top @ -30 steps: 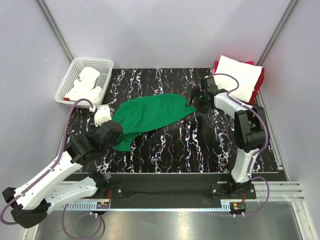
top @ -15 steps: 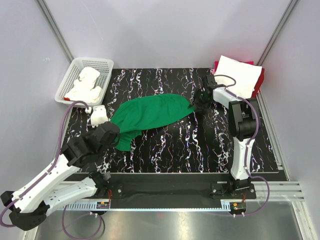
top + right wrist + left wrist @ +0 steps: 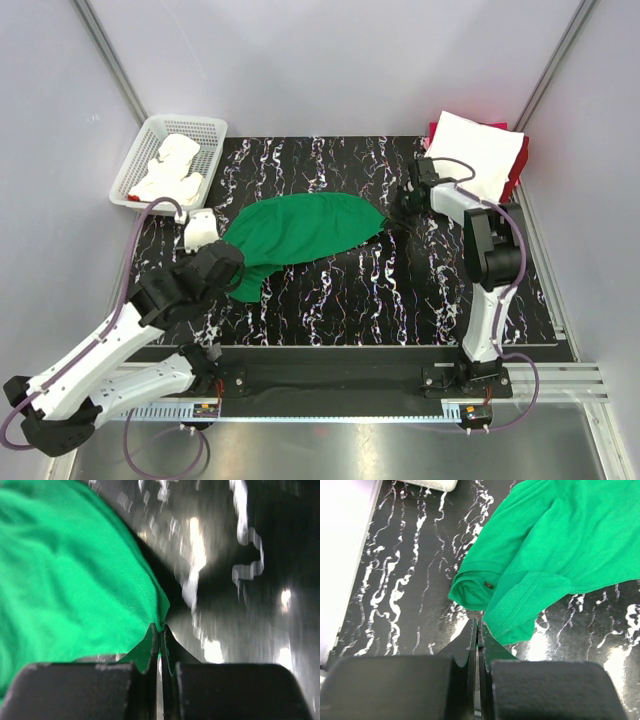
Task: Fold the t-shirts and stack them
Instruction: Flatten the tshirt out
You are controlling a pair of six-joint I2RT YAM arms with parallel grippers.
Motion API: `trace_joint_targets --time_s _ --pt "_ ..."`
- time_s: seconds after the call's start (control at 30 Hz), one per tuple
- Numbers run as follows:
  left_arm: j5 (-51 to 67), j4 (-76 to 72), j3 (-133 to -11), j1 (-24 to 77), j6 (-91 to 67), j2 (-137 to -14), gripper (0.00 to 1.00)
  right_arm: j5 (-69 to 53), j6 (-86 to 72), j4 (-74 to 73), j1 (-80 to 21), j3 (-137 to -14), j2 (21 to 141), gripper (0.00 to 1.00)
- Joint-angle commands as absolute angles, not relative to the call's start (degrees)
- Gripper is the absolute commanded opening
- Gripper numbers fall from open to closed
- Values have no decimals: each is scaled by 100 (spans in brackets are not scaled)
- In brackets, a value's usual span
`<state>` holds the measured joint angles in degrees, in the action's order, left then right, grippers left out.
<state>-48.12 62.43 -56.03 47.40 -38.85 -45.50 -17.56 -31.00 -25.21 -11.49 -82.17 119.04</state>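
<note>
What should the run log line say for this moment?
left hand: shut, empty, above the table | right hand: shut on green t-shirt's edge | shirt: unfolded between them

No text, brand, number or sign can be read in any view. Green t-shirt, left wrist view: a small dark tag sits inside the neck opening, and whatever is on it is too small to make out.
</note>
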Motion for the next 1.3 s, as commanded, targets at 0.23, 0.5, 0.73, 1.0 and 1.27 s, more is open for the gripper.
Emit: trace_joint_targets --time_s 0.23,0.5,0.73,1.0,1.27 --pt "-4643 6496 -8725 4720 -2429 -4693 0 -1434 -2884 -3769 -1125 -8743 7617 0" --pt "-4202 6768 -12206 4720 -572 -5432 0 -423 -2637 -4316 -1125 -9783 4883 0" --pt "-2332 5846 -12140 4694 -255 -4624 0 -184 -2575 -4386 -1134 -9528 3455 0" --pt "-373 5634 -12392 3975 -229 -4306 0 -282 -2470 -4280 -1125 -9623 2374 0" --pt "-499 5466 -12428 3665 -71 -4587 0 227 -2233 -4789 -1134 -9870 2925 0"
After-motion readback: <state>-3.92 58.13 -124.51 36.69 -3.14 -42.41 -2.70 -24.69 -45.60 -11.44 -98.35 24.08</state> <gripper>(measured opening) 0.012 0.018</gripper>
